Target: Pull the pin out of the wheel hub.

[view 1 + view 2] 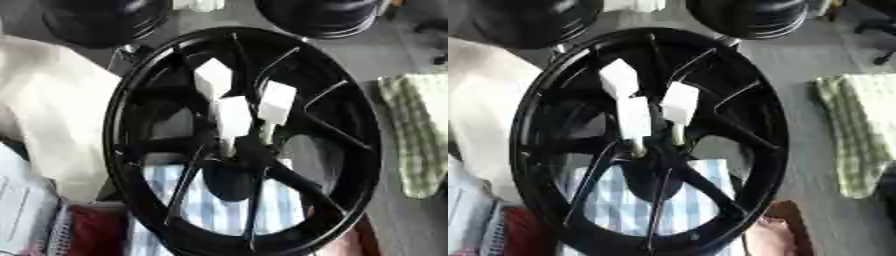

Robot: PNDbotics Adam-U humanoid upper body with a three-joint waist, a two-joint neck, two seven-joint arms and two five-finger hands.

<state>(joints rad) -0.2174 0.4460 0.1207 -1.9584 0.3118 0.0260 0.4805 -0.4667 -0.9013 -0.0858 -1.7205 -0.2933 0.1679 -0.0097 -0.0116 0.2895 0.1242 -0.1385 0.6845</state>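
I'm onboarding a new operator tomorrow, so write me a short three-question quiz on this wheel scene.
1. True or false: white blocks sit on the black wheel hub near its centre.
2. How many white blocks show on the wheel? A) one B) three C) five
3. Fill in: the green checked cloth lies to the wheel's ____ side.

Key: 1 true. 2 B. 3 right. Neither robot hand shows in either view.

We noted the wheel hub (229, 182) clear enough to make out the pins, its lower rim cut off by the bottom edge, with two dark wheels (750, 17) cropped above.
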